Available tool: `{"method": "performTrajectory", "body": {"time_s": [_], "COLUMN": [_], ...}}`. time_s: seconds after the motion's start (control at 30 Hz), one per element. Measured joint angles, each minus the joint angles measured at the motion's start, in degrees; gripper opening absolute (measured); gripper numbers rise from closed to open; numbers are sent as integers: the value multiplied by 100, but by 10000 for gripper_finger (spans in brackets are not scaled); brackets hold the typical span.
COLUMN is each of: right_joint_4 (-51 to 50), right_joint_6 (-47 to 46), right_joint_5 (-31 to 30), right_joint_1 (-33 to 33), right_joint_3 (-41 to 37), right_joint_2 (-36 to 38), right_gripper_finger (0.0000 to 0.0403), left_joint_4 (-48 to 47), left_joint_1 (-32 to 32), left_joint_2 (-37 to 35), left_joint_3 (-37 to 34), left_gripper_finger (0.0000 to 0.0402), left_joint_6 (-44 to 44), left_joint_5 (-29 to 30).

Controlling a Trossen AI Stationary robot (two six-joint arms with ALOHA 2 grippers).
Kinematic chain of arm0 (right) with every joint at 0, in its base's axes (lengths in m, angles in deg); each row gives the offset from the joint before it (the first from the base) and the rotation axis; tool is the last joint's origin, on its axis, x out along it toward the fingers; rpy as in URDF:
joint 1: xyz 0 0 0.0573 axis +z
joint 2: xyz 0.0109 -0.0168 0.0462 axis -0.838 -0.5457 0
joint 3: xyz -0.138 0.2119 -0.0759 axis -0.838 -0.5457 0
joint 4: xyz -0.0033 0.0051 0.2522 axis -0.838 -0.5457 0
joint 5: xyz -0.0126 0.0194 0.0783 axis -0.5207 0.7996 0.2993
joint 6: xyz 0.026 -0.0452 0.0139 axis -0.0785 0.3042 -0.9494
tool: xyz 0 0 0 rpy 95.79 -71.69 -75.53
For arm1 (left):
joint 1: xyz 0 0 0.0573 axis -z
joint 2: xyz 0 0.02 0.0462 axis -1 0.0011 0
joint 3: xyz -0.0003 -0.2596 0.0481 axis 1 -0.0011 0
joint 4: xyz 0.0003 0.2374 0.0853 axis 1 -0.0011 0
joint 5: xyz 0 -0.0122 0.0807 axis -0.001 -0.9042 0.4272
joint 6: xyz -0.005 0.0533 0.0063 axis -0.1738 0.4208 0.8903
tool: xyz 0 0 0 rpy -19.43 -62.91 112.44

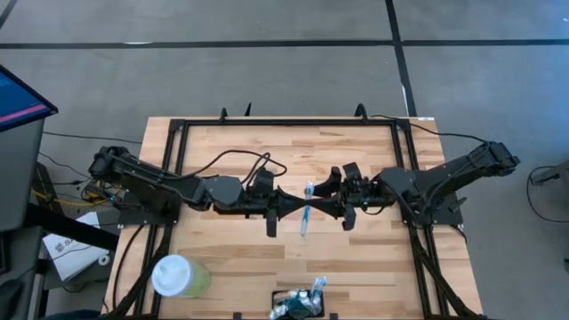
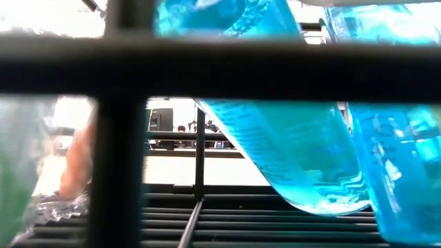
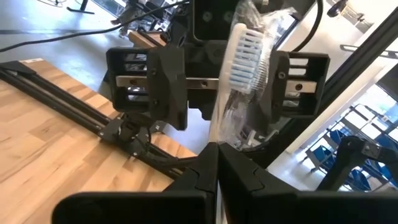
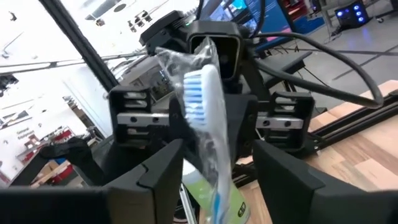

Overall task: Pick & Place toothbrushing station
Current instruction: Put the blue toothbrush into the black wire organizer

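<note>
A white toothbrush [image 1: 307, 209] with blue bristles, in a clear wrapper, hangs over the table's middle between my two arms. My left gripper [image 1: 292, 212] is shut on it from the table's left. My right gripper [image 4: 217, 180] comes level from the right and is open. Its fingers [image 4: 155, 174] stand on either side of the brush with gaps showing. The brush head [image 3: 245, 56] rises past my left fingertips. The black holder [image 1: 302, 308], with teal tubes and another brush in it, stands at the table's near edge. My left gripper pinches the toothbrush's handle [image 3: 215, 132] about midway along, wrapper included, between its two fingers. The fingers come level from the table's left and lie across the brush. The brush is lifted clear of the table, its head end toward the far edge.
A pale green cup with a white round lid [image 1: 178, 276] stands near the front left. A black frame [image 1: 293, 123] runs around the wooden table. In the low view blue-teal tubes [image 2: 289, 138] and dark bars fill the foreground.
</note>
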Motion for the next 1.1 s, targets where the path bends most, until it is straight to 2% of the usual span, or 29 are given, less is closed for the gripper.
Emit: {"method": "performTrajectory", "body": {"time_s": [0.2, 0.53, 0.73, 0.9, 1.1], "right_joint_4": [-2, -241, -263, -269, -276], "right_joint_6": [-41, -75, -192, -274, -172], "right_joint_5": [70, 89, 90, 90, 86], "right_joint_1": [-63, -56, -55, -50, -123], "right_joint_3": [0, 0, 0, 0, 0], "right_joint_2": [0, 1, 2, 2, 3], "right_gripper_finger": [137, 16, 17, 10, 6], "left_joint_4": [-43, -62, -97, -182, -359], "left_joint_1": [-48, -54, -58, -40, -39], "left_joint_2": [1, 2, 2, 2, 2], "left_joint_3": [0, 0, 0, 0, 2], "left_gripper_finger": [1, 1, 9, 58, 165], "left_joint_6": [0, 12, 24, 82, -61], "left_joint_5": [0, 35, -195, -450, -702]}}
